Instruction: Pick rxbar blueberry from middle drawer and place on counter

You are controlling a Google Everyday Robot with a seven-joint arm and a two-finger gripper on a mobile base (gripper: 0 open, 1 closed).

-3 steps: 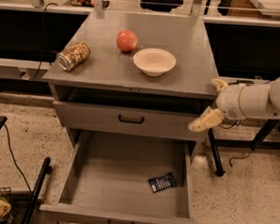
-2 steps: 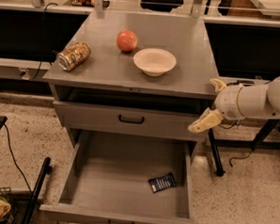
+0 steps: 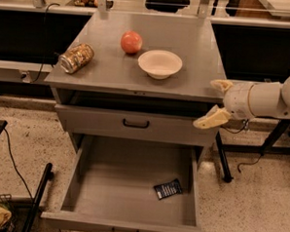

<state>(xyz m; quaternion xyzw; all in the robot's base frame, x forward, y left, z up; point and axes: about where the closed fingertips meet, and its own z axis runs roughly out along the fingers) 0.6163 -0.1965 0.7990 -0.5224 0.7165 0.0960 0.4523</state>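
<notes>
The rxbar blueberry, a small dark bar with pale lettering, lies flat on the floor of the open middle drawer, near its right wall. The counter is the grey top of the cabinet. My gripper hangs at the cabinet's right edge, level with the counter's front corner and well above the bar. Its two pale fingers are spread apart with nothing between them.
On the counter lie a patterned tin can on its side at the left, a red apple and a white bowl. A shut drawer front with a dark handle sits above the open drawer. A black table leg stands to the right.
</notes>
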